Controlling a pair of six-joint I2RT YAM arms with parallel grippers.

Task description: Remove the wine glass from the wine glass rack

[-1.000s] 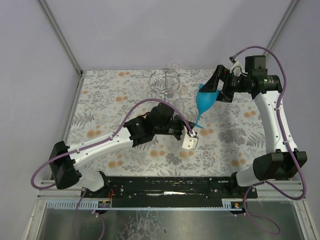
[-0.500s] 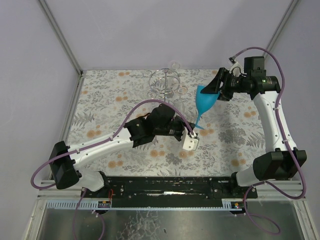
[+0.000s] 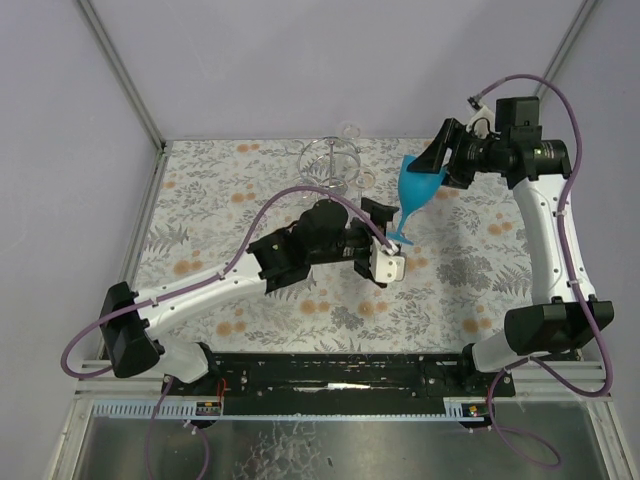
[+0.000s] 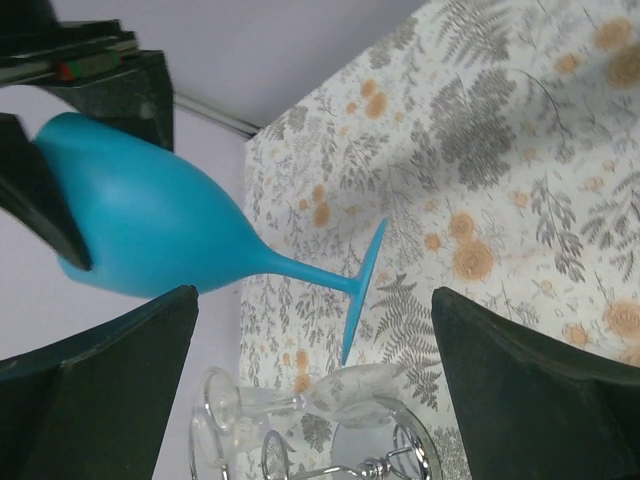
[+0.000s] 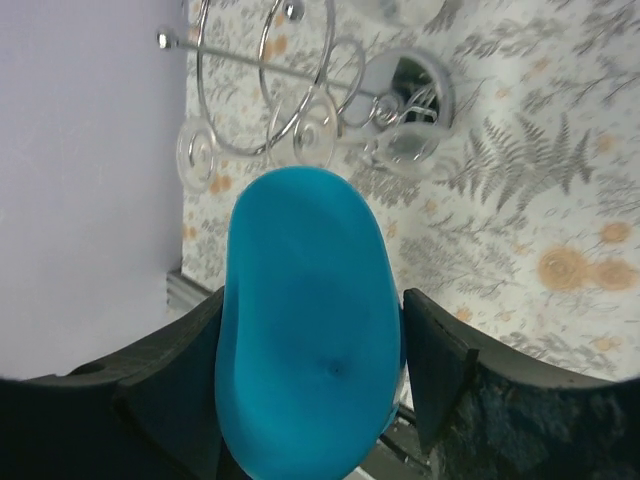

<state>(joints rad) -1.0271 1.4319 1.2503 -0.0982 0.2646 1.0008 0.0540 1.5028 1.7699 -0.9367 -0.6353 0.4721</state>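
- Fingers of the right gripper [image 5: 310, 372] are pressed against both sides of a blue bowl: the wine glass [image 5: 305, 350] is held there, with its stem pointing away from the wrist.
- From above, the wine glass [image 3: 418, 188] is seen tilted, bowl up toward the right gripper [image 3: 428, 168] and foot down toward the near side.
- The glass is off the wine glass rack [image 3: 330, 165] and is held to the right of it, apart from the wire rings.
- The left gripper [image 3: 385, 240] is spread wide, and nothing is gripped by it.
- In the left wrist view, the stem and foot of the wine glass [image 4: 150, 235] are framed between the two dark fingers of the left gripper [image 4: 315, 385] without being touched.
- The blue foot is held clear of the cloth.
- A clear glass [image 4: 340, 390] is seen beside the rack's chrome rings.
- The rack's round shiny base [image 5: 405, 100] is set on the table near the far edge.
- The table [image 3: 200, 220] is covered with a pale cloth printed with grey ferns and orange flowers.
- The table is enclosed by plain lilac-grey walls [image 3: 300, 60] joined by metal corner posts [image 3: 120, 70].
- A black rail [image 3: 340, 365] is fixed along the near edge, where both arms are mounted.
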